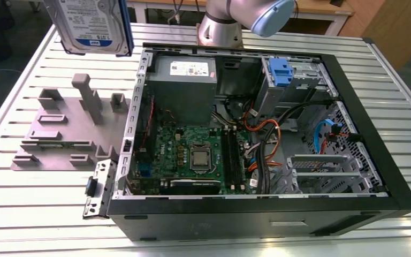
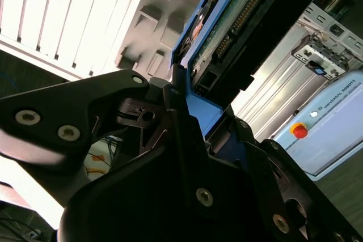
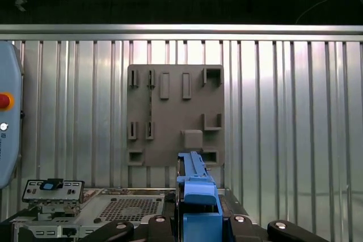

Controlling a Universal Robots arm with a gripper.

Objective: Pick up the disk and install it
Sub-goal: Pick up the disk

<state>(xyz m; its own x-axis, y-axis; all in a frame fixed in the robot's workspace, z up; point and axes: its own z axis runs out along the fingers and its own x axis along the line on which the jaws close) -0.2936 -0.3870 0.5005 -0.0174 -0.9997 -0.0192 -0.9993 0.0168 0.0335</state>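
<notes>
Where the disk is: upper left of the exterior view. The disk hangs in the air, well above the table & outside the PC case; nothing below touches it.
Gripper state: gripper pinched onto the disk's blue rails, w/ a black finger on each side, seen in both wrist views. No gap visible btw finger & rail.
Disk pose: upright, label face twd the exterior cam, long axis approx vertical. It runs straight out from the fingers, away from the wrist.
Key relation: drive cage w/ blue latch sits at the case's upper right in the exterior view. The disk is well apart from it, off to the exterior view's left & higher. The whole width of the case interior, motherboard incl., lies btw them.
Under the disk: grey fixture plate w/ slots & posts, on the table just beside the case's left wall. The first wrist view looks onto this plate past the disk's blue edge.
Arm: single arm, base at top centre of the exterior view, behind the case.
Progress (judgement): pick-up looks done. The disk is not yet in the case, so the install part is open.
</notes>
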